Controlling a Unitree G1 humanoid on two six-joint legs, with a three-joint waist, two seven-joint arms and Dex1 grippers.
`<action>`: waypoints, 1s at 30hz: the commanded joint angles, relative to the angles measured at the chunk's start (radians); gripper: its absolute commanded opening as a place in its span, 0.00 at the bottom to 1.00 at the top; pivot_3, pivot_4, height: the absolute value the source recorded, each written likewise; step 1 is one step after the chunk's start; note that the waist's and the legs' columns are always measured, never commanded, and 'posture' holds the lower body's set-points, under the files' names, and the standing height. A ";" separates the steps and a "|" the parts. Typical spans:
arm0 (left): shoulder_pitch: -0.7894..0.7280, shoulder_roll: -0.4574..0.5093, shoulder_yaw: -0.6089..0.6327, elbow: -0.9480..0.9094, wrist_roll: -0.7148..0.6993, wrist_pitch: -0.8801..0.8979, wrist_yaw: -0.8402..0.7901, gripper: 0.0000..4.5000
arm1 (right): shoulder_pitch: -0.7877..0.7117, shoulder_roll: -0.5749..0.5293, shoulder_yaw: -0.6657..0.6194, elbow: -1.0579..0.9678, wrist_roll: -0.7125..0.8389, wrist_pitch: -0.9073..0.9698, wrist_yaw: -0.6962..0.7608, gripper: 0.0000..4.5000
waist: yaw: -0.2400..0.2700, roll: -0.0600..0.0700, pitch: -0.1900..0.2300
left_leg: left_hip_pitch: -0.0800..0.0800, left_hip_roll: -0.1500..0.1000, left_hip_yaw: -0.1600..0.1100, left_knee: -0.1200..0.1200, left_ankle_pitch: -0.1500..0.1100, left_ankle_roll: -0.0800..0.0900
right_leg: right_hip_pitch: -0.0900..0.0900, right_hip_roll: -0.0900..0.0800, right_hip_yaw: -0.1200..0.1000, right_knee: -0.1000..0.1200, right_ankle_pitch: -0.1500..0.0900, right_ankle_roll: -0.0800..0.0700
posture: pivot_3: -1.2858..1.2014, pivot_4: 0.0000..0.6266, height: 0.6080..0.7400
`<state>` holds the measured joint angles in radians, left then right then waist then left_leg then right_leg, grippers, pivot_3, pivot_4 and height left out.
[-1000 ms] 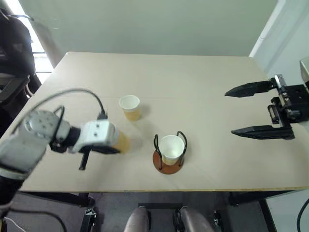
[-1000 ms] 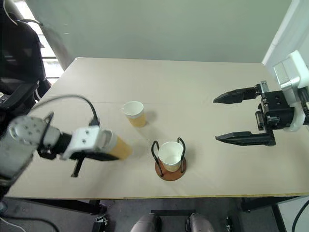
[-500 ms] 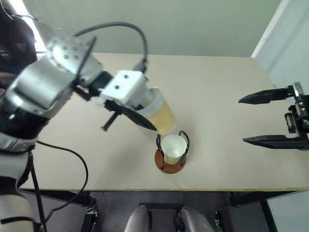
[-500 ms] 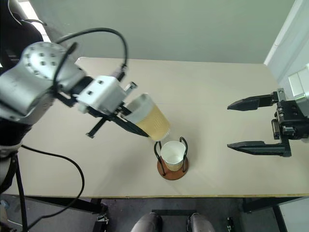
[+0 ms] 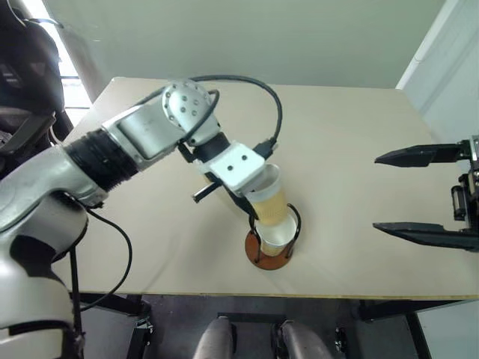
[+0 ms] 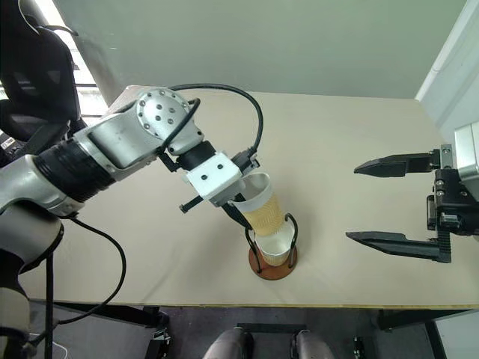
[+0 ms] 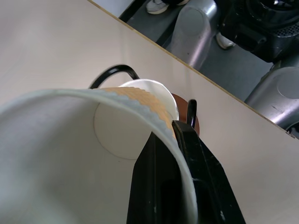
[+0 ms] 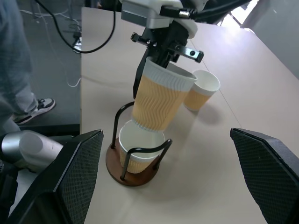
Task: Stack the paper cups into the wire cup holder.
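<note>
On the worktop point(image 8: 243, 98), one cup point(image 8: 140, 151) sits in the wire holder point(image 8: 133, 173); a held cup point(image 8: 161, 95) hangs above it, a third cup point(image 8: 202, 89) behind.

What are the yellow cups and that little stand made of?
The cups look like paper: ribbed, matte tan outside, plain white inside. The stand seems to be thin black metal wire loops on a round reddish-brown base, maybe wood or plastic; hard to tell which.

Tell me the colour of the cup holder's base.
Reddish-brown: the wire cup holder has a round reddish-brown disc base under black wire loops, clearest in the right wrist view.
</note>
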<state>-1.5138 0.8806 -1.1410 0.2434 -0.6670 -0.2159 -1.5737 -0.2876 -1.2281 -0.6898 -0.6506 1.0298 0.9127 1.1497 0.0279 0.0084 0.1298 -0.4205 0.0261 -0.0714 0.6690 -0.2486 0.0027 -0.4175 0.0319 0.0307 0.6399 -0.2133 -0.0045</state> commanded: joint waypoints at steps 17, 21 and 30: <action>-0.017 -0.047 0.028 0.022 -0.007 -0.071 -0.041 0.54 | 0.019 -0.035 -0.030 -0.001 0.004 -0.046 -0.033 1.00 | 0.001 0.000 0.000 | -0.002 -0.005 -0.001 0.006 -0.002 0.004 | 0.002 -0.002 0.002 0.001 -0.002 0.007 | 0.52 0.24 1.00; -0.015 -0.053 0.044 0.024 0.003 -0.061 -0.041 0.86 | 0.017 -0.038 -0.020 0.008 -0.002 -0.060 -0.031 1.00 | 0.001 0.000 0.000 | -0.002 -0.005 -0.001 0.008 -0.003 0.005 | 0.002 -0.002 0.002 0.001 -0.001 0.008 | 0.52 0.24 1.00; 0.029 -0.119 0.333 0.320 0.193 0.035 0.007 0.99 | -0.008 -0.041 0.058 0.041 -0.023 -0.115 -0.028 1.00 | 0.000 0.001 0.000 | -0.003 -0.005 -0.001 0.014 -0.004 0.007 | 0.002 -0.002 0.002 0.003 -0.001 0.010 | 0.52 0.24 1.00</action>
<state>-1.4897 0.7387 -0.8908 0.4683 -0.5408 -0.2021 -1.5686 -0.2749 -1.2514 -0.6345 -0.6290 1.0170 0.8266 1.1191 0.0283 0.0089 0.1296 -0.4231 0.0206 -0.0724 0.6825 -0.2522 0.0095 -0.4152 0.0297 0.0331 0.6428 -0.2138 0.0053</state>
